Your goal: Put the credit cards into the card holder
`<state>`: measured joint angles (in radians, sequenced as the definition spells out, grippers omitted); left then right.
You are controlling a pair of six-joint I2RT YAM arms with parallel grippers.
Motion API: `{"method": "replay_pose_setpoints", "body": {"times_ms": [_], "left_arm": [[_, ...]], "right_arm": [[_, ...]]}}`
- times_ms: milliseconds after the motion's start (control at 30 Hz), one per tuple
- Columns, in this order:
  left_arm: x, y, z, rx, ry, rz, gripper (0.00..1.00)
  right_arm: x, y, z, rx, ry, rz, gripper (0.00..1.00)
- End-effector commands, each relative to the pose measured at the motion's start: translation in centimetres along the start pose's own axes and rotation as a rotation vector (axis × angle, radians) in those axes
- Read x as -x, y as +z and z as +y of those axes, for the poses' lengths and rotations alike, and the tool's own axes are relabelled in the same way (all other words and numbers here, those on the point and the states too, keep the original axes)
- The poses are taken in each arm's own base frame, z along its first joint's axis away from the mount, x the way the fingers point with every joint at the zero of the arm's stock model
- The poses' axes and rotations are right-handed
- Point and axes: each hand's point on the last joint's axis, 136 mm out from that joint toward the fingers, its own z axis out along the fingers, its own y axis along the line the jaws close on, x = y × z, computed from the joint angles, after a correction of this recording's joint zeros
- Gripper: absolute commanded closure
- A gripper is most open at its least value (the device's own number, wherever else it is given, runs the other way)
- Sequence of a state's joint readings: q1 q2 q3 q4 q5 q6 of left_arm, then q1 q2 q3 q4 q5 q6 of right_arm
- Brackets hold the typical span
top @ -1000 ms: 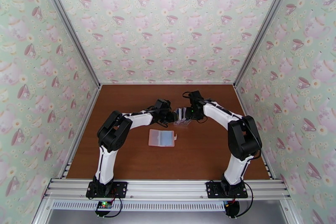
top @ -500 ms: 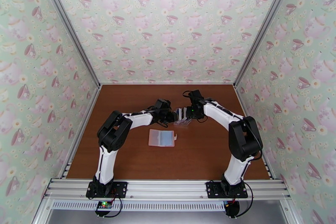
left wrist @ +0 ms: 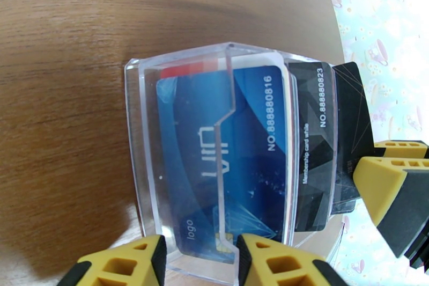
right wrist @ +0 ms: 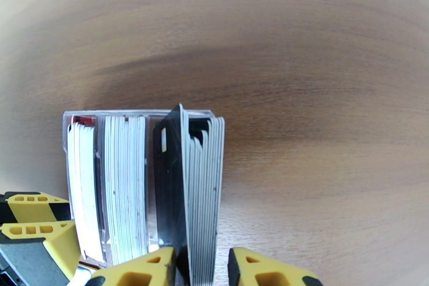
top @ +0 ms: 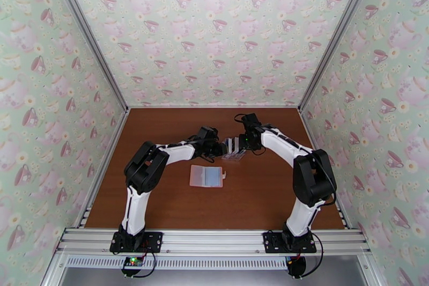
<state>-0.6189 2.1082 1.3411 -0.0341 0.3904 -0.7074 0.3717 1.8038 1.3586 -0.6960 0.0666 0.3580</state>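
The credit cards stand on edge in a clear card rack at mid-table: a blue card in front, black ones behind. My right gripper straddles the black and grey stack from above, jaws narrow, with a thin gap on one side. My left gripper is shut on the rack's front end. In the top view the left gripper and right gripper meet at the rack. The card holder, pink with pale blue pockets, lies open nearer the arm bases.
White cards fill the rack's middle slot. The right gripper's yellow fingers show behind the black cards. Brown tabletop surrounds the rack, with patterned walls on three sides.
The right gripper's jaws have narrowed around the card stack and its wrist has shifted slightly. The left gripper, the rack and the card holder have stayed put.
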Motion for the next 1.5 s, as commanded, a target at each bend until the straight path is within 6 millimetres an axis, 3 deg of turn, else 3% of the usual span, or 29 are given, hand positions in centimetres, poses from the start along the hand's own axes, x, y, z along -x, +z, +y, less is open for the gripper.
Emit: {"method": "replay_pose_setpoints", "body": {"times_ms": [0,300,567,1033,1467], "left_arm": [[-1.6,1.2,1.8,0.049,-0.021,0.046,0.60],[-1.6,1.3,1.7,0.044,-0.024,0.045,0.60],[-1.6,1.4,1.7,0.043,-0.025,0.048,0.60],[-1.2,1.2,0.8,0.035,-0.013,0.042,0.60],[0.9,-0.3,-1.9,0.038,0.057,0.016,0.59]], "right_arm": [[1.4,-2.0,-0.5,-0.019,-0.008,-0.045,0.69],[1.5,-2.1,-0.2,-0.011,-0.013,-0.042,0.75],[1.3,-2.0,-0.1,-0.008,-0.019,-0.034,0.90],[1.6,-3.6,2.5,0.103,-0.018,-0.056,0.91],[2.5,-5.9,2.6,0.083,0.000,-0.115,0.93]]}}
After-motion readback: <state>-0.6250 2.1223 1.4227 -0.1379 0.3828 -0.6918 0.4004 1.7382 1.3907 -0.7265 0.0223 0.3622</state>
